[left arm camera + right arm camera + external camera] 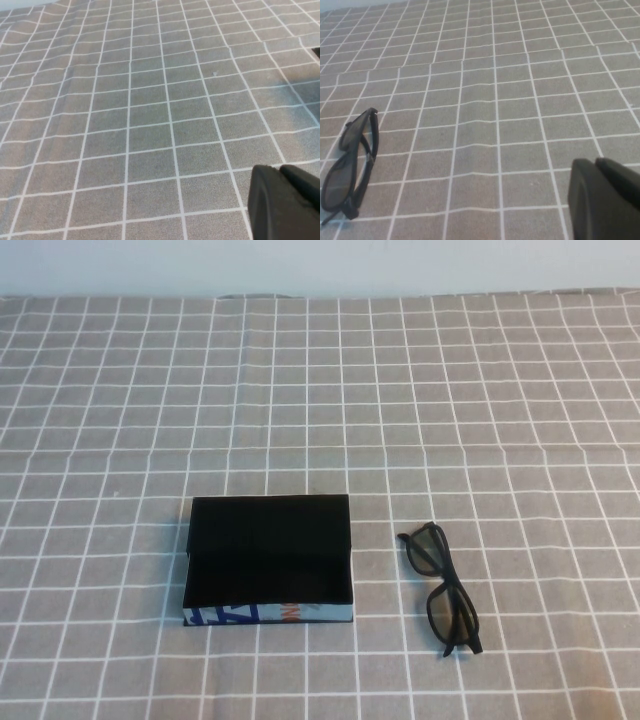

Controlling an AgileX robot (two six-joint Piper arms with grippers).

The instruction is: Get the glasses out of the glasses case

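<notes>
The glasses case [268,558], a flat black box with a blue, white and orange front edge, lies on the checked cloth at centre front. The black glasses [450,615] lie on the cloth just right of the case, outside it and apart from it, arms folded. They also show in the right wrist view [341,181]. Neither arm shows in the high view. My left gripper [280,169] is shut and empty, held above bare cloth. My right gripper [595,161] is shut and empty, above the cloth some way from the glasses.
A grey cloth with white grid lines [320,390] covers the whole table, slightly rippled. A pale wall runs along the far edge [320,265]. A dark sliver [316,52] shows at the edge of the left wrist view.
</notes>
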